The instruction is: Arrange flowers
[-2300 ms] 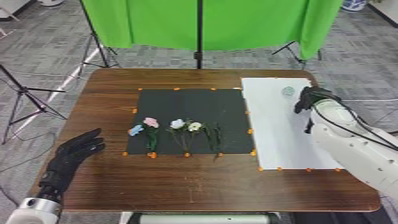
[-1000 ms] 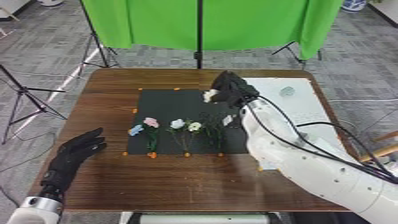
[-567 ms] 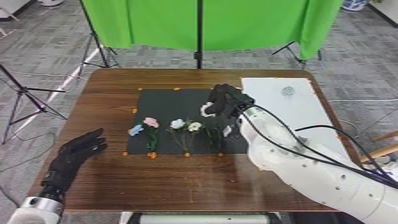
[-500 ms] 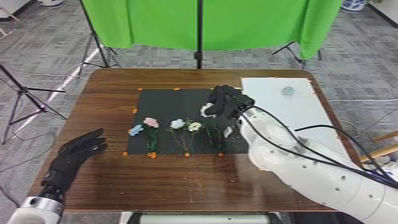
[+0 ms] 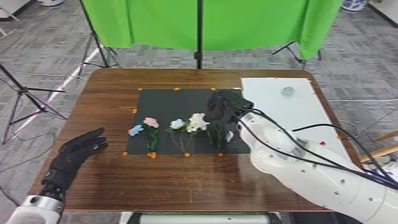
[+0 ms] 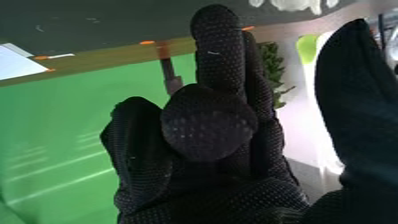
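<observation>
Okay, so the right hand [image 5: 222, 106] is hovering over the black mat's [image 5: 173, 104] right side, fingers partly curled, seemingly gripping the white flower [image 5: 197, 122] by its stem. From that hand, the bloom is pointing toward the mat's near-left corner; can't tell how the stem's running, but I'm guessing it's needing to line up with the mat's near edge. The left hand [image 5: 80, 150] is waiting farther off, left of the mat, relaxed and holding nothing. Right wrist view's showing green leaves [image 6: 273, 70] beside the fingers; head view's showing the pink flower [image 5: 151, 122] on the mat.

Glare in right wrist view
</observation>
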{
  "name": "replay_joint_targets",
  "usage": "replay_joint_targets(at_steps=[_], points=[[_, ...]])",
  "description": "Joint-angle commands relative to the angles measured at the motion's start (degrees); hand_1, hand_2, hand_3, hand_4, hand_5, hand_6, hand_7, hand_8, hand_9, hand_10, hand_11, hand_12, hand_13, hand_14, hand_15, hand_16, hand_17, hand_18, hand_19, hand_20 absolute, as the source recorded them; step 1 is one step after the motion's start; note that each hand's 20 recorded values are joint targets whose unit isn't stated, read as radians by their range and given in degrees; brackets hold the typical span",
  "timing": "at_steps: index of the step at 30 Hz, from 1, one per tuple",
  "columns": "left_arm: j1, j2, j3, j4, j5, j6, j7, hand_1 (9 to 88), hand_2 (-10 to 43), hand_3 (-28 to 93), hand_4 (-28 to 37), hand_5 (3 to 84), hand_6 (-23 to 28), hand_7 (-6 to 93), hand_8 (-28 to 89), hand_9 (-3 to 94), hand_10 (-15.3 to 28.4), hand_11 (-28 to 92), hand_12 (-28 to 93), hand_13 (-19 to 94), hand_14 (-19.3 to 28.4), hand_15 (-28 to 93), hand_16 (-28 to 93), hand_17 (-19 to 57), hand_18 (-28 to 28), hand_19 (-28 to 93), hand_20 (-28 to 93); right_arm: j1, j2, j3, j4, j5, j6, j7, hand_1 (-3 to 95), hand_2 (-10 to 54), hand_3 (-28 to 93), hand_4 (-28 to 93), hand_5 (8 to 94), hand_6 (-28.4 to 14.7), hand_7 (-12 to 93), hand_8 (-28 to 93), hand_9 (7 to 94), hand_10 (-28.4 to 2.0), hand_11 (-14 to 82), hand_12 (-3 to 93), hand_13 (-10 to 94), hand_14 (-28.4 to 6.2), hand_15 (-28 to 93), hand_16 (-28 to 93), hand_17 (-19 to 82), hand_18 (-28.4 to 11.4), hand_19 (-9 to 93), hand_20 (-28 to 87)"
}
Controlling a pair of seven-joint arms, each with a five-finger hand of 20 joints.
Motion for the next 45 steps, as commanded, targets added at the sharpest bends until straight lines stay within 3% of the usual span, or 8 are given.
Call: replay_joint_targets(at_steps=[1, 6, 9, 14, 18, 33, 39, 45], points=[[0.26, 0.13, 0.02, 0.32, 0.20, -0.70, -0.60, 35.9, -9.5, 62, -11.4, 41.5, 4.1, 9.6, -6, 40.4, 12.2, 17, 13, 35, 17.1, 18, 3, 7.2, 14.5, 8, 19, 0.84, 0.96, -0.45, -0.34, -1.24, 5.77, -4.15, 34.9, -9.5, 64, -15, 66.8, -0.6, 16, -9, 78.1, -13.3, 26.1, 24.6, 88, -3.3, 60, 38, 60, -15.5, 93, 53], [-0.11, 0.17, 0.29, 0.45, 0.22, -0.61, -0.46, 36.0, -9.5, 62, -11.5, 41.5, 4.1, 9.6, -6, 40.4, 12.2, 17, 13, 35, 17.2, 18, 3, 7.2, 14.5, 8, 19, 2.10, 1.27, -1.10, -0.69, -2.25, 5.02, -10.22, 31.9, -8.2, 66, -14, 67.2, 1.5, 17, -9, 77.4, -13.2, 27.0, 25.9, 87, -4.0, 62, 39, 59, -16.0, 93, 55], [-0.10, 0.14, 0.34, 0.46, 0.24, -0.63, -0.52, 36.0, -9.5, 62, -11.4, 41.5, 4.1, 9.6, -6, 40.4, 12.2, 17, 13, 35, 17.1, 18, 3, 7.2, 14.5, 8, 19, 2.89, 1.07, -1.55, -0.84, -4.10, 1.29, -13.01, 29.5, 0.0, 68, -13, 67.9, 2.7, 18, -10, 75.3, -13.5, 29.9, 28.7, 86, -4.2, 63, 39, 58, -16.3, 93, 56], [-0.15, -0.03, 0.29, 0.48, 0.31, -0.65, -0.41, 35.9, -9.5, 62, -11.3, 41.5, 4.0, 9.7, -6, 40.4, 12.2, 17, 13, 35, 17.1, 18, 3, 7.2, 14.5, 8, 19, 4.15, 0.42, -2.68, -0.31, -3.92, -4.22, -12.97, 22.9, 12.5, 67, -11, 68.1, 3.7, 17, -11, 72.6, -14.6, 51.6, 40.1, 85, -5.6, 69, 41, 59, -17.9, 93, 63], [0.35, -0.27, 0.04, 0.23, 0.22, -0.33, -0.27, 35.9, -9.5, 62, -11.3, 41.5, 4.1, 9.7, -6, 40.4, 12.2, 17, 13, 35, 17.2, 18, 3, 7.1, 14.5, 8, 19, 4.38, 0.42, -2.80, 0.09, -4.39, -6.04, -11.22, 20.6, 16.6, 66, -11, 68.0, 3.8, 17, -11, 73.1, -14.8, 53.6, 41.0, 85, -6.1, 71, 41, 60, -18.5, 93, 65], [1.14, -0.44, -0.52, -0.23, 0.20, -0.02, -0.54, 35.8, -9.5, 62, -11.3, 41.5, 4.1, 9.6, -6, 40.5, 12.1, 17, 13, 35, 17.1, 18, 3, 7.1, 14.5, 8, 19, 4.05, 4.32, -1.00, -1.19, -3.15, -10.19, -7.99, 20.0, 14.0, 66, -9, 70.9, 2.8, 16, -11, 76.0, -15.0, 53.2, 41.0, 87, -6.1, 72, 41, 61, -19.0, 93, 68], [0.85, -0.31, -0.20, -0.14, 0.34, -0.20, -0.68, 35.8, -9.5, 62, -11.4, 41.5, 4.0, 9.7, -6, 40.5, 12.2, 17, 13, 35, 17.1, 18, 3, 7.1, 14.5, 8, 19, 3.85, 3.63, -0.88, -1.70, -2.63, -0.42, -9.48, 20.8, 11.2, 66, -8, 70.1, 2.2, 16, -11, 76.3, -15.0, 53.0, 41.1, 87, -6.1, 72, 41, 62, -19.0, 93, 68], [0.15, -0.17, 0.24, 0.13, 0.36, -0.51, -0.78, 35.9, -9.5, 62, -11.4, 41.5, 4.0, 9.7, -6, 40.5, 12.2, 17, 13, 35, 17.2, 18, 3, 7.0, 14.5, 8, 19, 4.80, 1.55, -2.04, -1.27, -2.54, -0.29, -10.65, 20.7, 10.2, 67, -8, 68.7, 2.0, 16, -10, 76.6, -14.9, 53.4, 40.7, 87, -5.8, 72, 41, 62, -18.9, 93, 68]])
